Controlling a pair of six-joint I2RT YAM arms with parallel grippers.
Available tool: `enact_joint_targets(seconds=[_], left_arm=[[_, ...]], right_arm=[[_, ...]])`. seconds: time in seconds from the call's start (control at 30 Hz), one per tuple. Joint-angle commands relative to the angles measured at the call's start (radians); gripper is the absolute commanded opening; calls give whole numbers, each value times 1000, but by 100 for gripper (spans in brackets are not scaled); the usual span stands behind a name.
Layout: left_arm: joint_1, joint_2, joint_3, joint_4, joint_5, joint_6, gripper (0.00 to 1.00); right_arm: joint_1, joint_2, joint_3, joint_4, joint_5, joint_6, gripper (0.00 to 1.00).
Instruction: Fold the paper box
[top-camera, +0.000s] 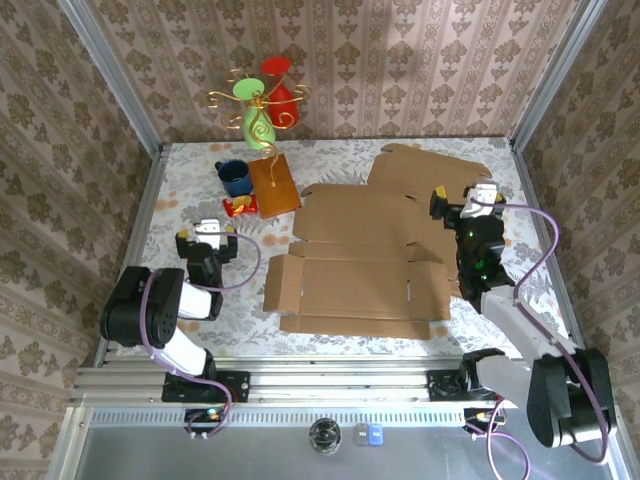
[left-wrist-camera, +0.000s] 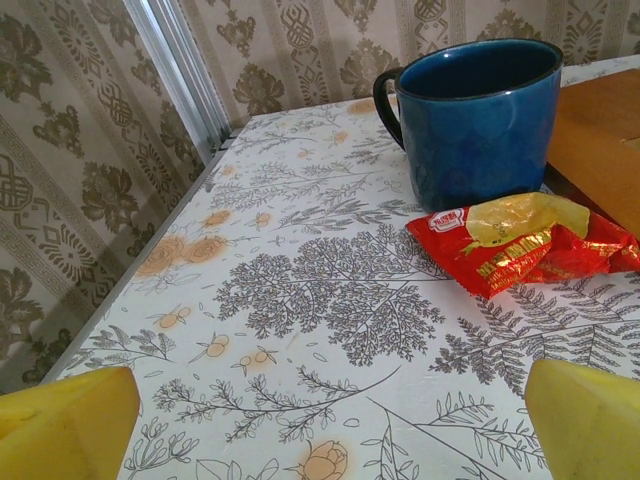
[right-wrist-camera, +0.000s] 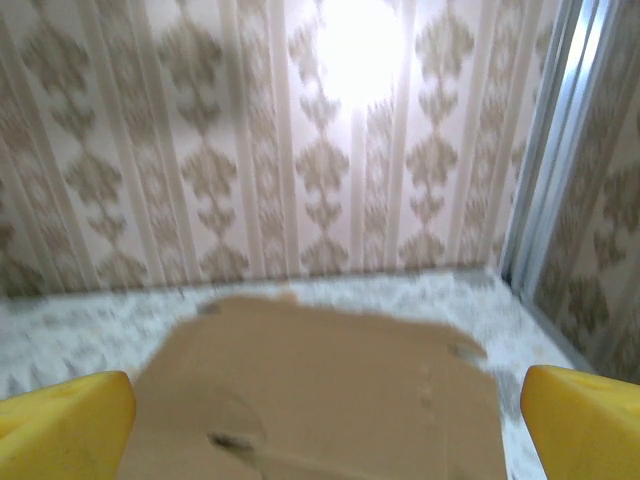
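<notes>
The unfolded brown paper box (top-camera: 355, 265) lies flat in the middle of the table, its flaps spread out to the left and right. My left gripper (top-camera: 208, 233) hovers low at the table's left side, well clear of the box. In its wrist view the left gripper (left-wrist-camera: 330, 430) stands open over bare tablecloth. My right gripper (top-camera: 465, 200) hovers above the box's far right corner. Seen from the right wrist, that gripper (right-wrist-camera: 325, 420) is open, with blurred cardboard (right-wrist-camera: 320, 390) lying beneath and ahead of it.
A second cardboard sheet (top-camera: 430, 172) lies at the back right, partly under the box. A blue mug (left-wrist-camera: 475, 115), a red snack packet (left-wrist-camera: 520, 245) and a wooden board (top-camera: 273, 186) sit back left. A colourful ornament (top-camera: 262, 105) stands on the board.
</notes>
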Motion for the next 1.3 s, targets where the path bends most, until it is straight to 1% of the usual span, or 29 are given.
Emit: enact_joint_targets(seconds=[0.0,0.07,0.1,0.13,0.17,0.2,0.23,0.27,0.3,0.33,0.37,0.4,0.43,0.47,0.5,0.53,0.57,0.6,0.63,0.67,0.7,0.73,0.8,0.87,0.93,1.03,1.13,1.17,1.27], left_arm=[[-38,-106,-5,-33,-79,41,100],[-87,-230,38,-195,-115,88,100],[-107,-279,68,-268,-144,90,100],[-123,-333,101,-319,-171,64,100],[-136,-386,146,-390,-212,6,100],[-149,-447,222,-568,-233,-80,100],[-147,-502,302,-761,-196,-210,100],[-129,-549,399,-1031,-130,-383,100],[-99,-565,438,-1149,-69,-509,100],[-26,-563,428,-1140,101,-642,100],[63,-546,407,-1107,276,-791,100],[117,-526,397,-1092,380,-915,100],[129,-502,407,-1110,434,-986,100],[103,-486,446,-1206,453,-1013,100],[59,-479,498,-1345,424,-1027,100],[-6,-481,546,-1500,357,-1053,99],[-69,-489,587,-1659,293,-1102,95],[-121,-501,609,-1821,255,-1173,87],[-159,-513,612,-1918,251,-1233,74],[-202,-539,593,-1973,270,-1294,61],[-251,-568,561,-2004,290,-1359,52],[-300,-602,530,-2020,295,-1432,47],[-453,-676,445,-2005,272,-1606,46],[-564,-720,372,-1950,239,-1751,42],[-643,-725,310,-1842,204,-1846,39],[-703,-672,270,-1713,171,-1920,41],[-722,-633,219,-1563,166,-1939,49],[-728,-627,190,-1499,162,-1954,50],[-761,-621,140,-1431,138,-2021,50]], right_arm=[[67,-86,174,-154,82,-57,100],[103,-113,292,-280,122,-16,100],[111,-121,353,-360,136,32,100],[112,-129,436,-498,155,158,100],[99,-131,523,-665,138,288,100],[81,-132,596,-822,104,411,100],[70,-137,639,-956,101,540,100],[47,-149,636,-1023,63,640,100],[-3,-162,605,-1013,-67,671,100],[-66,-179,562,-974,-229,715,100],[-96,-190,533,-972,-301,763,100],[-94,-194,531,-1011,-304,793,100],[-85,-189,542,-1068,-302,809,100],[-70,-179,564,-1140,-294,814,99],[-56,-168,583,-1200,-286,814,96],[-45,-154,604,-1260,-285,815,93],[-38,-140,619,-1310,-302,817,91],[-35,-129,628,-1348,-326,820,91],[-29,-121,634,-1377,-340,824,91],[-16,-118,637,-1408,-344,830,91],[2,-118,638,-1438,-335,840,90],[19,-116,636,-1461,-327,849,89],[60,-115,628,-1493,-323,861,81],[102,-115,604,-1497,-323,873,79],[139,-113,570,-1489,-330,892,78],[189,-113,522,-1457,-366,923,73],[225,-123,464,-1389,-424,950,65],[233,-127,442,-1363,-442,962,64],[247,-131,393,-1321,-465,1003,61]])
